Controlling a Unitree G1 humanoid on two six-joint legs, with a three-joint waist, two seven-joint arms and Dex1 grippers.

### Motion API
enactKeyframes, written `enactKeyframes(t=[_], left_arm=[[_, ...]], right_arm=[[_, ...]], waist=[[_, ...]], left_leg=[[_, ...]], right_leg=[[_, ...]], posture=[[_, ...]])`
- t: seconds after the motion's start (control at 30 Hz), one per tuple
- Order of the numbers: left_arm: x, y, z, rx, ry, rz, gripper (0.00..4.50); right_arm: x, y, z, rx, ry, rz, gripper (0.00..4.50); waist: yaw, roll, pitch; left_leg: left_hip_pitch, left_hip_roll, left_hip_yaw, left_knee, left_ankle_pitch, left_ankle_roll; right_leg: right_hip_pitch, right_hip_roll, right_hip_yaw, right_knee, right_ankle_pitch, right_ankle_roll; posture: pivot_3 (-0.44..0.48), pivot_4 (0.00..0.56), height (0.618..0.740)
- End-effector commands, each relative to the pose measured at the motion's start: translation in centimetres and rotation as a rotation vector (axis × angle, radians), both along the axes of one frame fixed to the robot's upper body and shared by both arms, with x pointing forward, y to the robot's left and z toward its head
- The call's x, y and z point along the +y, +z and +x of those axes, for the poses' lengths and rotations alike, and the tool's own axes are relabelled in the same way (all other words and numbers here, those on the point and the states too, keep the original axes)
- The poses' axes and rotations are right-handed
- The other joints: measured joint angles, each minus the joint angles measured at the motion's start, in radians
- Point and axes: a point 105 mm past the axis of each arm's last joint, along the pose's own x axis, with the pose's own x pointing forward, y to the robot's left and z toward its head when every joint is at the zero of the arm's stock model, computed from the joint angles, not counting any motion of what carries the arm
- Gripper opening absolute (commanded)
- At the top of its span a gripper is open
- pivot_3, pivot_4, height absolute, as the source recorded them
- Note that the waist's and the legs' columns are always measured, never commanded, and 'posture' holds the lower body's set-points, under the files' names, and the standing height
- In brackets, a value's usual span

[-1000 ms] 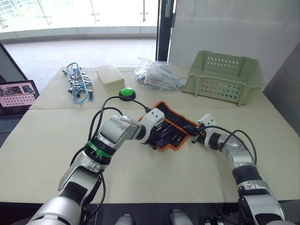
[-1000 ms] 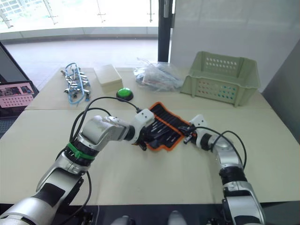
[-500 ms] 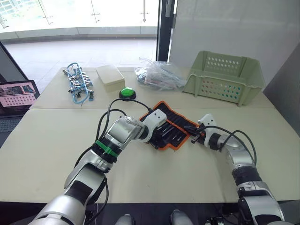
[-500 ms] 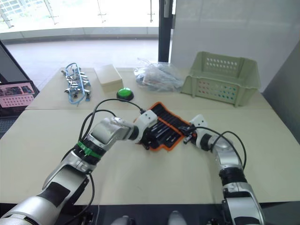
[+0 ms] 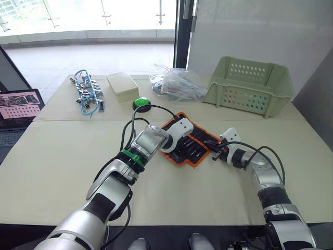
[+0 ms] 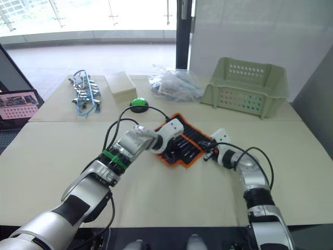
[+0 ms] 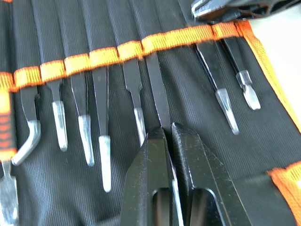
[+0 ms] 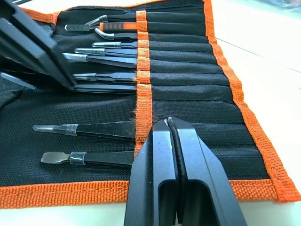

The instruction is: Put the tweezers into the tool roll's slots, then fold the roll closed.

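Observation:
The tool roll (image 5: 193, 147), black with orange edging, lies open on the table. My left gripper (image 5: 175, 142) hovers over its inner face, shut on one black tweezer (image 7: 157, 94). That tweezer's other end runs under the orange band into one of the slots (image 7: 151, 44). Several other tweezers (image 7: 100, 117) sit in neighbouring slots with their silver tips showing. At the roll's right corner my right gripper (image 5: 214, 152) is shut, its tips resting on the black pocket face (image 8: 188, 120) beside the orange band.
A pale green basket (image 5: 250, 86) stands at the back right, with a clear plastic bag (image 5: 177, 83) to its left. A green button (image 5: 141, 103), a beige box (image 5: 122, 86) and a blue-and-silver tangle (image 5: 86, 94) sit at the back left. A laptop (image 5: 18, 107) is at the left edge.
My left gripper has moved right and farther onto the roll, carrying the tweezer toward the slots. The right gripper has stayed at the roll's corner.

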Motion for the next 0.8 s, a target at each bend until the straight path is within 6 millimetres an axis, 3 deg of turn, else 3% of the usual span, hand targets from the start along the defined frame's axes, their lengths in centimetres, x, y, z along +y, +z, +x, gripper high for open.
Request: enactKeyframes(t=[0.03, 0.23, 0.4, 0.63, 0.8], left_arm=[[-0.9, 1.0, 0.9, -0.075, -0.048, -0.007, 0.02], [-2.0, 0.9, 1.1, -0.095, -0.094, -0.018, 0.02], [-1.3, 0.5, 1.3, -0.103, -0.097, 0.027, 0.02], [0.8, 2.9, 0.7, -0.009, -0.049, -0.1, 2.34], [5.7, 4.4, -0.7, 0.012, 0.012, -0.179, 4.03]], right_arm=[[1.2, -1.2, -0.5, 0.032, 0.037, -0.003, 0.0], [1.3, -1.3, -0.5, 0.031, 0.035, -0.007, 0.0], [1.2, -1.1, -0.6, 0.02, 0.03, 0.009, 0.0], [1.4, -1.2, -0.3, 0.019, 0.024, 0.013, 0.0], [1.6, -1.2, -0.2, 0.015, 0.032, 0.013, 0.0]], waist=[[0.0, 0.0, 0.0], [-0.003, 0.0, 0.0], [-0.002, 0.0, 0.0], [-0.011, 0.0, 0.0], [-0.021, 0.0, 0.0]], left_leg=[[0.0, 0.0, 0.0, 0.0, 0.0, 0.0], [0.0, 0.0, 0.0, 0.001, 0.0, 0.0], [0.0, 0.0, 0.0, 0.004, 0.0, 0.001], [0.0, 0.0, 0.0, 0.006, -0.001, 0.002], [0.0, 0.0, -0.001, 0.006, -0.001, 0.002]], right_leg=[[0.0, 0.0, 0.0, 0.0, 0.0, 0.0], [0.0, 0.0, 0.0, 0.001, 0.0, 0.0], [0.0, 0.0, 0.0, 0.005, 0.0, 0.0], [-0.001, 0.001, 0.0, 0.009, -0.001, 0.001], [-0.001, 0.001, 0.0, 0.013, -0.001, 0.001]], posture=[[0.0, 0.15, 0.74], [0.0, 0.15, 0.74], [0.0, 0.15, 0.74], [0.0, 0.15, 0.74], [0.0, 0.15, 0.74]])
